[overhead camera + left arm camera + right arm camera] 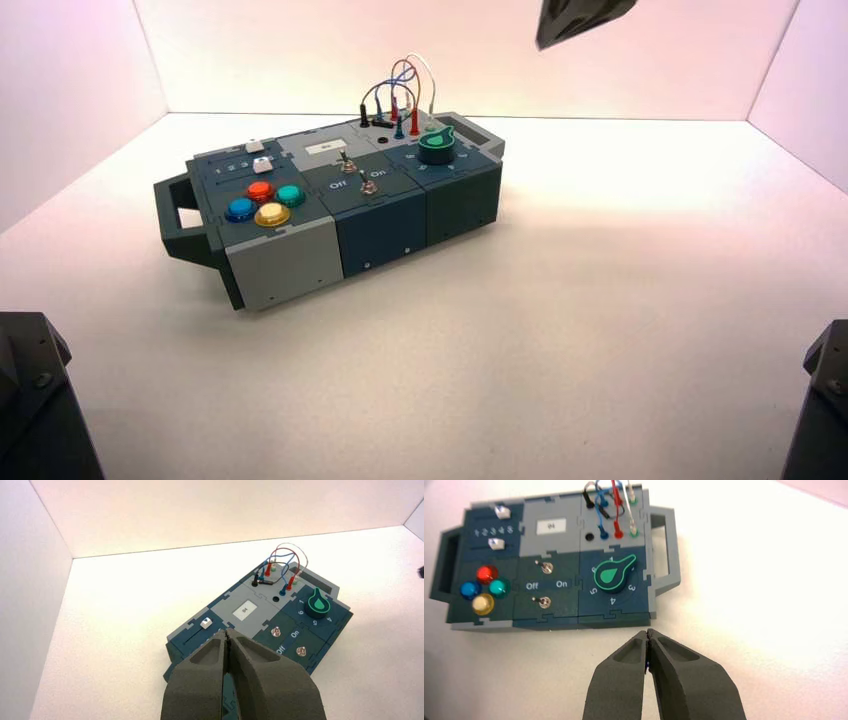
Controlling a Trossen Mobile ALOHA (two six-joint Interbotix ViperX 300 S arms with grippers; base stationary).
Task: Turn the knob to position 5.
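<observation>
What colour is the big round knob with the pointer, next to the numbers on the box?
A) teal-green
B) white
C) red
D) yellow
A: the knob is teal-green, ringed by printed numbers at the box's handle end, as the right wrist view shows; red and yellow belong to push buttons at the other end.

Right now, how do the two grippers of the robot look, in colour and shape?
Both the left gripper and the right gripper are dark grey, matte, with two broad wedge-shaped fingers tapering to a narrow tip. Each finger has a shallow triangular recess. No cables or markings show.
</observation>
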